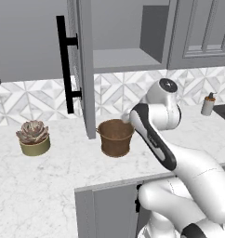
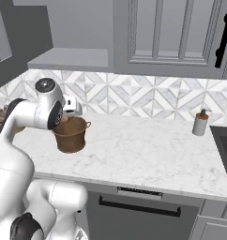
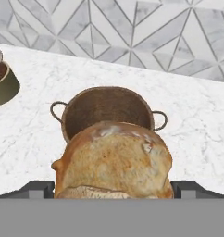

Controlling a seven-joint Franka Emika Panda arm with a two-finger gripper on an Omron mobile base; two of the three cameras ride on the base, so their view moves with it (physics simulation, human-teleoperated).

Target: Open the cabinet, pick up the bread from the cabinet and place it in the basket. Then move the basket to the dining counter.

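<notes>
The bread (image 3: 114,164), a golden-brown loaf, sits between my gripper's (image 3: 113,187) two dark fingertips, which touch its sides. It hangs just above the brown basket (image 3: 109,109), whose inside shows bare. The basket (image 1: 115,137) stands on the marble counter under the cabinet (image 1: 126,58), whose slatted door (image 1: 84,69) with a black bar handle stands swung open. From the right the white hand (image 2: 71,107) hovers over the basket's (image 2: 71,136) near side. The dining counter is out of view.
A succulent pot (image 1: 34,138) stands left of the basket, close to the open door. A soap dispenser (image 2: 200,123) and a sink edge (image 2: 225,145) are far right. The tiled backsplash (image 2: 134,98) lies right behind the basket.
</notes>
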